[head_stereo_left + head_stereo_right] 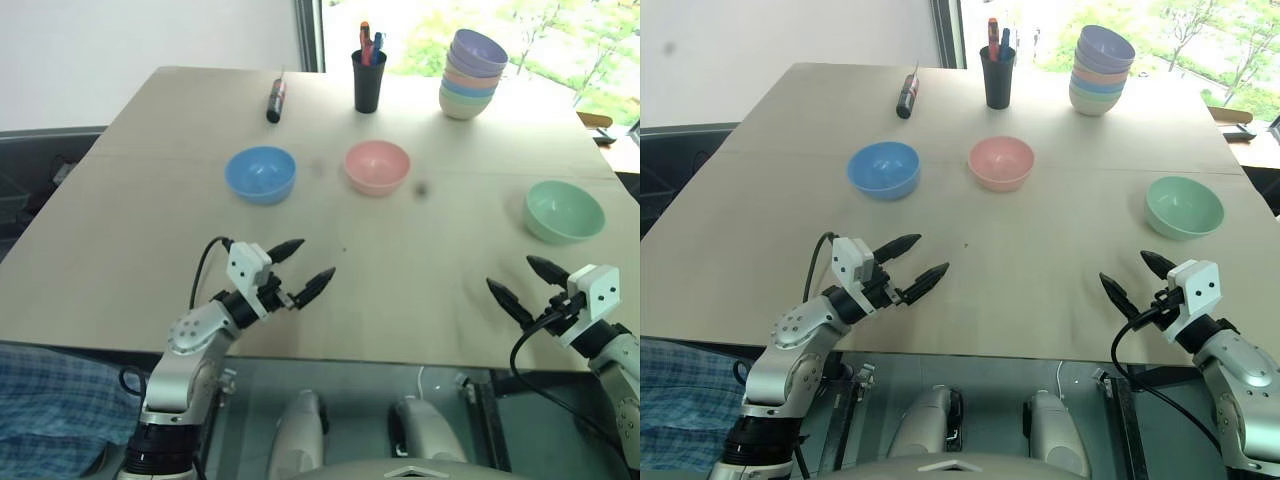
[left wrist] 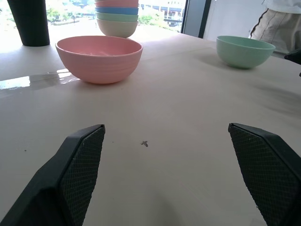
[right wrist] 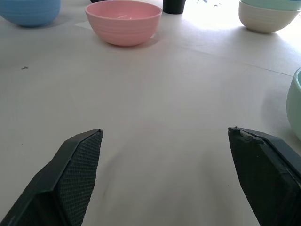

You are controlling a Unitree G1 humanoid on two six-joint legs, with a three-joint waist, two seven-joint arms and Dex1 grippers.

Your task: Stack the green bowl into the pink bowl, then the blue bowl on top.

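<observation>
A pale wooden table [image 1: 420,270] carries everything. On its middle, the blue bowl [image 1: 260,174] and the pink bowl [image 1: 377,166] sit near each other, apart, both upright. The green bowl [image 1: 563,211] stands well to their right, near the table's right edge. Along the far side lie a dark marker [image 1: 275,100], a black pen cup [image 1: 368,80] holding pens, and a tall stack of pastel bowls [image 1: 471,74].
</observation>
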